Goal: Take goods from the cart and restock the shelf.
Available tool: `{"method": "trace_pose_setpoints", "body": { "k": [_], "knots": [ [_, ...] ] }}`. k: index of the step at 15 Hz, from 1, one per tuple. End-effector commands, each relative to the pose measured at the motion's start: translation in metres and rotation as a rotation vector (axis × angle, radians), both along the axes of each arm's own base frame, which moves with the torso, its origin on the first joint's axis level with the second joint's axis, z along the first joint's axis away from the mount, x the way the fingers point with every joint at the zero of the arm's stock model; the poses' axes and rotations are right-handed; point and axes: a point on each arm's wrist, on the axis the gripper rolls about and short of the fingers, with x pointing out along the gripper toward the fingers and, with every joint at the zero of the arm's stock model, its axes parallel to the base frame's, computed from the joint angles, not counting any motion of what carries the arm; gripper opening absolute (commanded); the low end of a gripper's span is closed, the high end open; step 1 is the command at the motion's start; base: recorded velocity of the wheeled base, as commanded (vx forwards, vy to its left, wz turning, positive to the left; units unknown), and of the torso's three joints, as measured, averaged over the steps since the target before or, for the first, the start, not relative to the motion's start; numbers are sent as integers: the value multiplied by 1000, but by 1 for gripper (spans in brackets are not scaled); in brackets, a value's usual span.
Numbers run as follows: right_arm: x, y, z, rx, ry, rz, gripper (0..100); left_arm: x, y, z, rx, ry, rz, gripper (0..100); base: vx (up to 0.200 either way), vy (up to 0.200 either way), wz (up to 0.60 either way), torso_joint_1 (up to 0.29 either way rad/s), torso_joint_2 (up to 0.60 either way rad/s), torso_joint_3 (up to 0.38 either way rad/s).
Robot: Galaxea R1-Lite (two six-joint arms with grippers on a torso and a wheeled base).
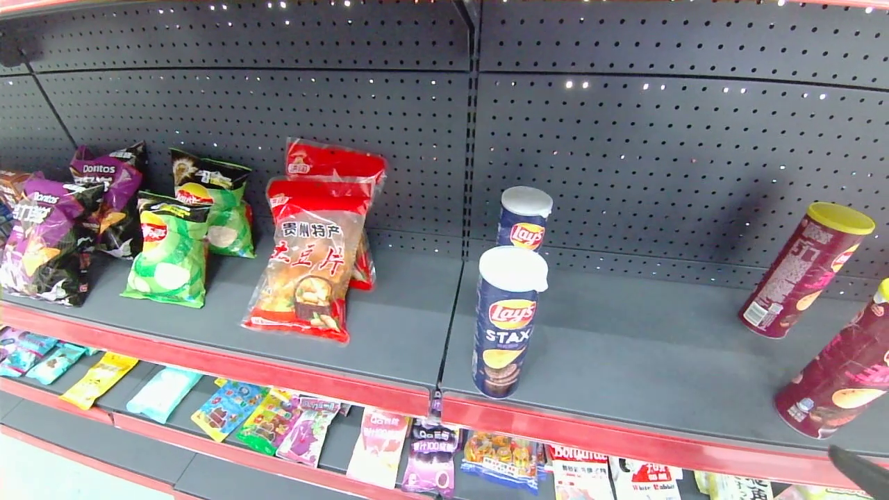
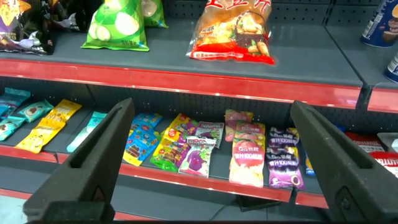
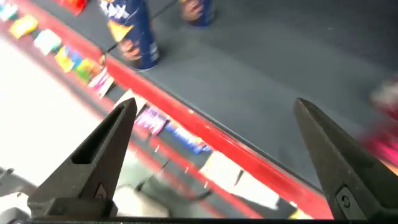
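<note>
L end effector [image 2: 211,168]: jaws wide apart, nothing btwn them; sits out in front of the lower shelf [image 2: 186,177].
R end effector [image 3: 211,162]: jaws spread, empty; off the front edge of the shelf [image 1: 625,361], over its red lip.
Small packets [image 1: 278,417]: row of flat sweets packs along the lower shelf, laid side by side.
Front blue can [image 1: 509,323]: upright, white lid, at the shelf's front edge just right of the mid seam.
Near maroon can [image 1: 840,368]: on its base at the shelf's right end, near the front edge.
Front red bag [image 1: 309,267]: mid-shelf left of the seam, leaning back on the rear red bag [image 1: 333,163].
Front green bag [image 1: 170,250]: left of the red bags, near the front edge; rear green bag [image 1: 215,201] just behind it.
Purple bags [image 1: 42,236]: bunched at the shelf's left end.
Far maroon can [image 1: 806,271]: yellow lid, behind the near one, closer to the back panel [image 1: 660,139].
Rear blue can [image 1: 524,217]: upright behind the front one, by the back panel.
</note>
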Motion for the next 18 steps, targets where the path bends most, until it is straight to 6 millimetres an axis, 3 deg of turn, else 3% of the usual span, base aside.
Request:
{"method": "trace_pose_setpoints", "body": {
  "k": [1,3,7,11,13,18],
  "knots": [
    [-61,-1,-36,-21,-220,-242,100,0,0,0,0,1,-2,100,0,0,0,0,0,0],
    [-64,0,-53,-42,-229,-415,100,0,0,0,0,1,0,100,0,0,0,0,0,0],
    [-60,-5,-66,-41,-194,-468,100,0,0,0,0,1,0,100,0,0,0,0,0,0],
    [-56,-7,-74,23,-130,-280,100,0,0,0,0,1,0,100,0,0,0,0,0,0],
    [-60,-9,-98,22,-207,-321,100,0,0,0,-1,1,0,100,0,0,0,0,0,0],
    [-55,-9,-106,102,-216,-365,100,0,0,0,0,1,-2,100,0,0,0,0,0,0]
  ]
}}
